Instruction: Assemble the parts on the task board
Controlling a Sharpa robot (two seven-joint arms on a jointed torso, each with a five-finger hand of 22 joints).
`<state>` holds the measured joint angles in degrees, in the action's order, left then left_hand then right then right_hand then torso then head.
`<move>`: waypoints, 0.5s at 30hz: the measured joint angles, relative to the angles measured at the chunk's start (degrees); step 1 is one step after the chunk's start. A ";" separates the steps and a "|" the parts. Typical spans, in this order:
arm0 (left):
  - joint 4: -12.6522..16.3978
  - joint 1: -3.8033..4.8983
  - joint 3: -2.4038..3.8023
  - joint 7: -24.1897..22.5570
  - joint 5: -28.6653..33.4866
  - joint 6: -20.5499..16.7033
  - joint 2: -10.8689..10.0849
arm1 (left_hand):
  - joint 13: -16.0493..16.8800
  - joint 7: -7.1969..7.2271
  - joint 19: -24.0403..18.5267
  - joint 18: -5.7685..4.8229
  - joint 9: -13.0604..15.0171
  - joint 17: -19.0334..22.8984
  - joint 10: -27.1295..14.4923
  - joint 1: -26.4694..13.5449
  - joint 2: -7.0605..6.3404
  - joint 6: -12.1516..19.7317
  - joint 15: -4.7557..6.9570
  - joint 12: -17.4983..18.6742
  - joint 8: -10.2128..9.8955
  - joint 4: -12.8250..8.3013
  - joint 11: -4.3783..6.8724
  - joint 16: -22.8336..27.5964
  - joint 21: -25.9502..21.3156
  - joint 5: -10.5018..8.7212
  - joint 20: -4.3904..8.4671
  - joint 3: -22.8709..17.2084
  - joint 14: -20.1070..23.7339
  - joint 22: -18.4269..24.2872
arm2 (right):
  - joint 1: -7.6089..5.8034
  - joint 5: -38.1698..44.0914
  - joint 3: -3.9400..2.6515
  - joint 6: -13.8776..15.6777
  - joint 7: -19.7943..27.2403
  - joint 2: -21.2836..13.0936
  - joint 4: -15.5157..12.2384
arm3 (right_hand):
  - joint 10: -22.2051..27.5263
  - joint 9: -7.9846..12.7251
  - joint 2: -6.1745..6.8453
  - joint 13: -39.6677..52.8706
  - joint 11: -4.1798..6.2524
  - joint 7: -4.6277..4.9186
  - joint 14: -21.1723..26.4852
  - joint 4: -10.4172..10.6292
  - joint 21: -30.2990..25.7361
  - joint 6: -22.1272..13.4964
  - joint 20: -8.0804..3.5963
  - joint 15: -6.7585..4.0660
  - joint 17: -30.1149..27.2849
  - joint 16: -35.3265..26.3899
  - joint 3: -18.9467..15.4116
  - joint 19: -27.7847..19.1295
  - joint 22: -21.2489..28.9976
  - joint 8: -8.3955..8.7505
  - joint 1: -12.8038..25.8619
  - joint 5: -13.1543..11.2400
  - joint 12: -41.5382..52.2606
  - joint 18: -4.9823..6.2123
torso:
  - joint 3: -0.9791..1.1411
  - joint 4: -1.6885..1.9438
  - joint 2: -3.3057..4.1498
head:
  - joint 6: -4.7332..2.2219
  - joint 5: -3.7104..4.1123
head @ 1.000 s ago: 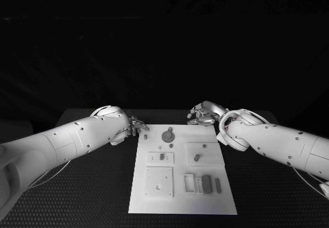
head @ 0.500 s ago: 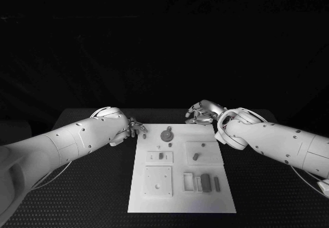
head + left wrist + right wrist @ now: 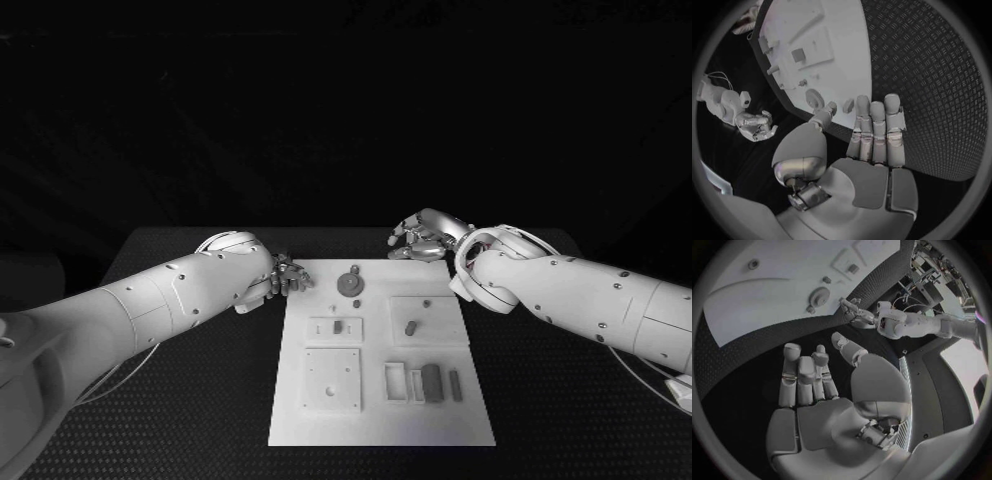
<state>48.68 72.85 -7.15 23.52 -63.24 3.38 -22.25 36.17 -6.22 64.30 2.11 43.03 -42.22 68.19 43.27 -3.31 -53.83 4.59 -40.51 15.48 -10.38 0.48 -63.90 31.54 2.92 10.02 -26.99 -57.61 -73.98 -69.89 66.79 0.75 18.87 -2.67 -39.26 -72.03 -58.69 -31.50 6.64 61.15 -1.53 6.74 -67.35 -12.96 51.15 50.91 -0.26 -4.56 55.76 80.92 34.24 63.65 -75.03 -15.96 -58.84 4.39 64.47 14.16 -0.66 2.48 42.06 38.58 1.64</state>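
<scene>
You have the black table (image 3: 173,400) spread under everything, its surface ribbed in a fine diamond pattern. Your white task board (image 3: 378,425) lies in the middle of it, lengthwise away from you, and your left fingertips rest on its far left corner.

Your left arm (image 3: 130,305) reaches in to the board's far left corner. Its left hand (image 3: 284,279) sits at the board's edge there; in the left wrist view the hand (image 3: 870,145) is flat and holds nothing, the fingers (image 3: 878,122) straight and pressed side by side, the thumb set apart and pointing toward the board.

Your right arm (image 3: 584,300) ends near the board's far right corner. The right hand (image 3: 423,240) hangs over the table just beyond the far edge. In the right wrist view that hand (image 3: 826,405) is empty, the fingers (image 3: 801,377) stretched out close together, the thumb angled off to one side.

On the board, a square plate (image 3: 332,380) with small holes lies at the near left. Beside it, at the near right, open trays, a thick cylinder and a thin bar lie in a row. Mid-board you have a small raised panel (image 3: 336,329) with a peg on the left and a larger panel (image 3: 426,323) carrying a short tilted piece (image 3: 413,327) on the right. Near the far edge rests a round disc (image 3: 351,284), with a small peg (image 3: 355,268) just beyond it.
</scene>
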 measured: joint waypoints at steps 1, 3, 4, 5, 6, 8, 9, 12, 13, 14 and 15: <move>-0.13 -0.02 0.01 -0.12 0.07 0.01 0.01 | 0.00 0.00 0.00 0.00 0.00 0.00 0.00 0.00 0.00 0.00 0.00 0.00 0.04 0.00 0.00 0.00 0.00 0.00 0.00 0.00 0.00 -0.01 | 0.00 0.00 0.00 0.00 0.00 0.00 0.00 | 0.00 0.00 0.00 0.00 0.00 0.00 0.00 0.00 0.00 0.00 0.00 0.00 0.00 0.00 0.00 0.00 0.00 0.00 0.00 0.00 0.00 0.00 | 0.00 -0.01 0.00 | 0.03 0.00; -0.32 -0.06 0.02 -0.38 0.26 0.01 0.02 | 0.00 0.01 0.00 0.00 -0.05 0.00 0.00 0.00 0.00 -0.01 0.00 0.00 0.06 0.00 0.00 0.00 0.00 0.00 0.00 0.00 0.00 -0.07 | 0.00 0.00 0.00 0.00 0.01 0.00 0.00 | 0.00 0.00 0.00 0.00 0.00 0.01 0.00 0.00 0.00 -0.01 0.00 0.00 0.00 0.00 0.00 0.00 0.00 0.00 0.00 0.00 0.00 0.00 | 0.02 -0.01 0.00 | 0.05 0.01; -0.38 -0.08 0.02 -0.49 0.35 0.02 0.01 | 0.00 0.01 0.00 0.01 -0.07 0.00 0.01 0.03 0.03 -0.02 0.00 0.00 -0.02 -0.19 0.00 0.00 0.00 0.00 0.00 0.00 0.00 -0.07 | 0.00 0.00 0.00 0.00 0.01 0.00 0.00 | 0.00 0.00 0.00 0.00 0.00 0.01 0.00 -0.02 0.00 -0.01 0.00 0.00 0.00 0.00 -0.02 0.00 0.00 0.00 0.00 0.00 0.00 0.01 | 0.03 -0.01 -0.01 | 0.07 0.03; -0.44 -0.09 0.02 -0.58 0.44 0.03 0.01 | 0.00 0.04 0.00 0.01 -0.14 0.00 0.01 0.25 0.24 -0.05 0.00 0.00 -0.11 -0.30 0.00 0.00 0.00 0.00 0.00 0.01 0.00 -0.07 | 0.00 0.00 0.00 0.00 0.01 0.00 0.00 | 0.00 0.00 0.00 0.00 0.00 0.01 0.00 -0.15 0.00 -0.01 0.01 0.00 0.00 0.00 -0.15 0.00 0.00 0.00 0.00 0.00 0.00 0.01 | 0.03 -0.01 -0.02 | 0.08 0.04; -0.47 -0.09 0.02 -0.64 0.49 0.05 0.00 | 0.00 0.05 0.00 0.01 -0.16 0.00 0.01 0.31 0.30 -0.06 0.00 0.00 -0.20 -0.30 0.00 0.00 0.00 0.00 0.00 0.01 0.00 -0.11 | 0.00 0.00 0.00 0.00 0.01 0.00 0.00 | 0.00 -0.02 0.00 0.00 0.00 0.01 0.00 -0.16 0.00 -0.01 0.01 0.00 0.00 0.00 -0.15 0.00 0.00 0.00 0.00 0.00 0.00 0.00 | 0.03 -0.01 -0.02 | 0.08 0.04; -0.49 -0.10 0.02 -0.79 0.67 0.08 -0.01 | 0.00 0.09 0.00 0.01 -0.36 0.00 0.01 0.25 0.75 -0.10 0.00 0.00 -0.38 -0.62 0.00 0.00 0.00 0.00 0.00 0.16 0.00 -0.20 | 0.00 0.00 0.00 0.00 0.01 0.02 0.02 | 0.00 -0.05 0.00 0.00 0.00 0.01 0.00 -0.15 0.00 -0.01 0.01 0.00 0.00 0.00 -0.15 -0.01 0.00 0.00 0.00 0.00 0.00 0.00 | 0.04 0.03 -0.05 | 0.13 0.08; -0.49 -0.11 0.01 -0.85 0.73 0.08 -0.01 | -0.01 0.09 0.00 0.01 -0.50 0.00 0.01 0.43 1.20 -0.10 0.00 -0.17 -0.41 -0.77 0.00 0.00 0.00 0.00 0.00 0.03 0.00 -0.23 | 0.00 0.00 0.00 0.00 0.01 0.05 0.03 | 0.00 -0.05 0.00 0.00 0.00 0.01 0.00 -0.15 0.00 -0.01 0.01 0.00 0.00 0.00 -0.15 -0.01 0.00 0.00 0.00 0.00 0.00 0.00 | 0.04 0.04 -0.05 | 0.15 0.09; -0.50 -0.11 0.00 -0.96 0.87 0.08 0.01 | -0.01 0.10 0.00 0.01 -0.51 0.00 0.01 0.81 2.06 -0.10 0.00 -0.23 -0.56 -1.27 0.00 0.00 0.00 0.00 0.00 0.15 0.00 -0.39 | 0.00 0.00 0.00 -0.01 0.02 0.21 0.11 | 0.00 -0.05 0.00 -0.05 0.00 0.01 0.00 -0.16 0.00 -0.01 0.05 0.00 0.00 0.00 -0.15 -0.05 0.00 0.00 0.00 0.00 0.00 0.00 | 0.05 0.10 -0.06 | 0.24 0.08; -0.53 -0.12 0.00 -0.99 0.90 0.08 0.03 | -0.01 0.10 0.01 0.01 -0.51 0.00 0.01 0.85 2.42 -0.10 0.00 -0.23 -0.56 -1.43 0.00 0.00 0.00 0.00 0.00 0.17 0.00 -0.45 | 0.00 0.00 0.00 -0.01 0.02 0.27 0.12 | 0.00 -0.04 0.00 -0.05 0.00 0.01 0.00 -0.16 0.00 -0.01 -0.03 0.00 0.00 0.00 -0.16 0.03 0.00 0.00 0.00 0.00 0.00 0.00 | 0.05 0.10 -0.06 | 0.25 0.04; -0.57 -0.12 0.00 -1.01 0.92 0.08 0.05 | -0.01 0.16 0.02 0.01 -0.51 0.00 0.01 0.98 2.64 -0.18 0.00 -0.23 -0.56 -1.63 0.00 -0.18 0.01 0.00 0.02 0.28 0.00 -0.47 | 0.00 0.00 0.00 -0.02 0.02 0.31 0.13 | 0.00 -0.04 0.00 -0.05 0.00 0.00 0.00 -0.16 0.00 -0.01 -0.05 0.00 0.00 0.00 -0.15 0.05 0.00 0.00 0.00 0.00 0.00 0.00 | 0.05 0.10 -0.06 | 0.25 0.01; -0.63 -0.13 0.00 -1.04 0.96 0.07 0.07 | -0.01 0.20 0.12 0.01 -0.51 0.00 0.01 1.07 2.73 -0.41 0.00 -0.23 -0.57 -1.85 0.00 -0.22 0.01 0.00 0.11 0.21 0.00 -0.50 | 0.01 0.00 0.00 -0.02 0.03 0.34 0.13 | 0.00 -0.04 0.00 -0.05 0.00 0.00 0.00 -0.15 0.00 0.00 -0.12 0.00 0.00 0.00 -0.15 0.12 0.00 0.00 0.00 0.00 0.00 0.00 | 0.05 0.10 -0.06 | 0.25 -0.02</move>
<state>48.05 72.73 -7.15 22.48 -62.28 3.46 -22.17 36.16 -6.02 64.43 2.12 42.52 -42.23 68.20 44.34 -0.58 -54.24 4.59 -40.73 14.91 -12.23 0.47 -64.12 31.55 2.93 10.13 -26.79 -57.62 -74.48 -69.88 66.79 0.75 18.85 -2.64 -38.91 -71.90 -58.69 -31.54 6.64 61.10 -1.53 6.74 -67.35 -13.12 51.15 50.90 -0.38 -4.56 55.76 80.92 34.08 63.77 -75.03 -15.96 -58.84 4.39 64.47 14.16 -0.61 2.58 42.00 38.83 1.62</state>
